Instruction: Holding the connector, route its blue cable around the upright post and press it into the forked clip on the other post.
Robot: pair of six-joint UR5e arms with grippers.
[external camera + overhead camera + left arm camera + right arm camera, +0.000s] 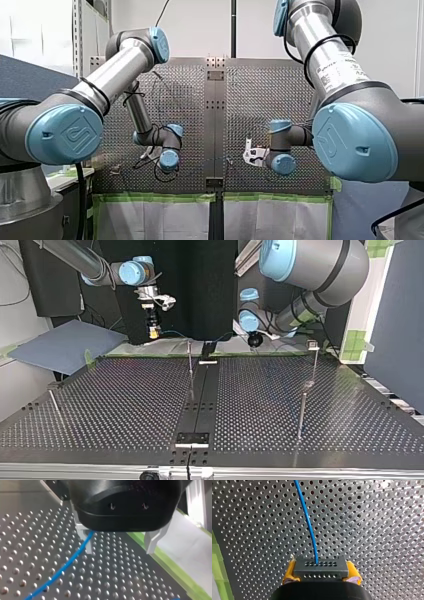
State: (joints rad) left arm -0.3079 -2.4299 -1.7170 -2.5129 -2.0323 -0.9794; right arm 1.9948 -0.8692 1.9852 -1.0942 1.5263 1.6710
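My right gripper point(322, 573) clamps the black connector point(321, 566) between its yellow pads point(289, 572), the block's rows of small holes facing the wrist camera. The blue cable point(308, 522) leaves the connector's middle and runs ahead of the gripper in a gentle curve over the perforated table point(374, 530).

In the left wrist view, my left gripper point(120, 547) hangs low over the table near its green-taped edge, its pale fingers point(152, 540) spread wide and gripping nothing. The cable passes just beside one finger and trails away across the holes.

The top view shows both grippers at the table's far edge, the right one at the view's left. A thin upright post point(190, 360) stands between them near the middle strip, and a second post point(314, 360) with a small block on top stands at the view's right. The cable shows there only faintly.
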